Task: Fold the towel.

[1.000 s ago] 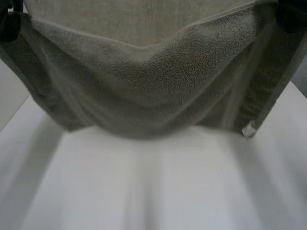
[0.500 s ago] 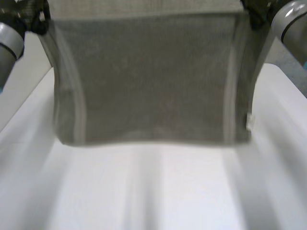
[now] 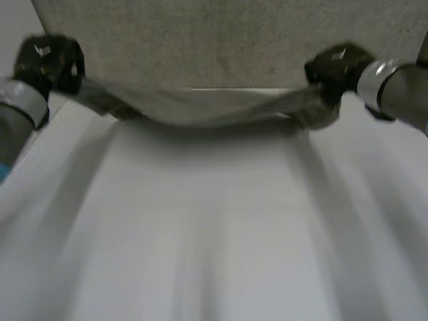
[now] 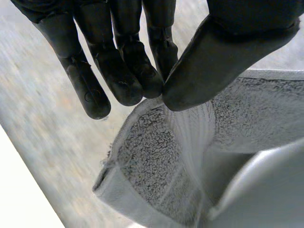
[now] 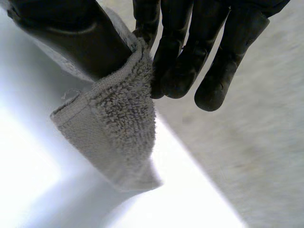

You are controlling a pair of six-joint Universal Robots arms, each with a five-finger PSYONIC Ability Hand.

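Soft, even light lies on the white tabletop (image 3: pixel 214 234), with pale bands and grey streaks running down it. A dark shadow sits just under the sagging towel (image 3: pixel 200 112). In the right wrist view, the tabletop glares almost pure white beside the towel's corner. The black left robot hand (image 4: pixel 118 71) catches a faint sheen.

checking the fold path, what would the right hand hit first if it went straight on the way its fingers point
Most likely the bare white tabletop; the right hand, pinching a towel corner, points that way. Depth is hard to judge.
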